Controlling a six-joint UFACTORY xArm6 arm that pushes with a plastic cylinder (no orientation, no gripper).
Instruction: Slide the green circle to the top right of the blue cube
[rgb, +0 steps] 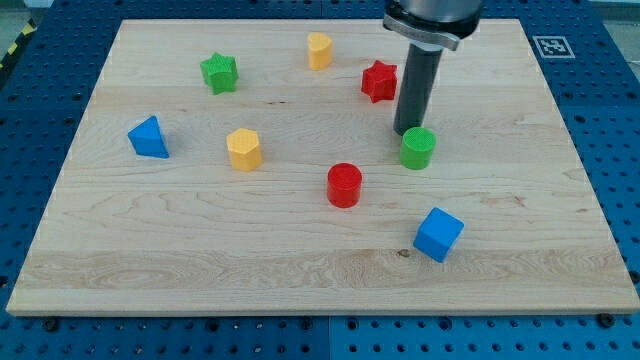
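Note:
The green circle (417, 148) stands on the wooden board, right of centre. My tip (408, 131) touches the board just behind it, at its upper left edge, in contact or nearly so. The blue cube (438, 234) lies lower down, towards the view's bottom and slightly right of the green circle, a clear gap apart. The rod comes down from the view's top.
A red star (379, 81) sits just left of the rod. A red cylinder (344, 185) is left of the green circle. A yellow block (319, 50), green star (219, 73), yellow hexagon (244, 149) and blue triangle (149, 137) lie further left. The board's (540, 180) right edge lies beyond.

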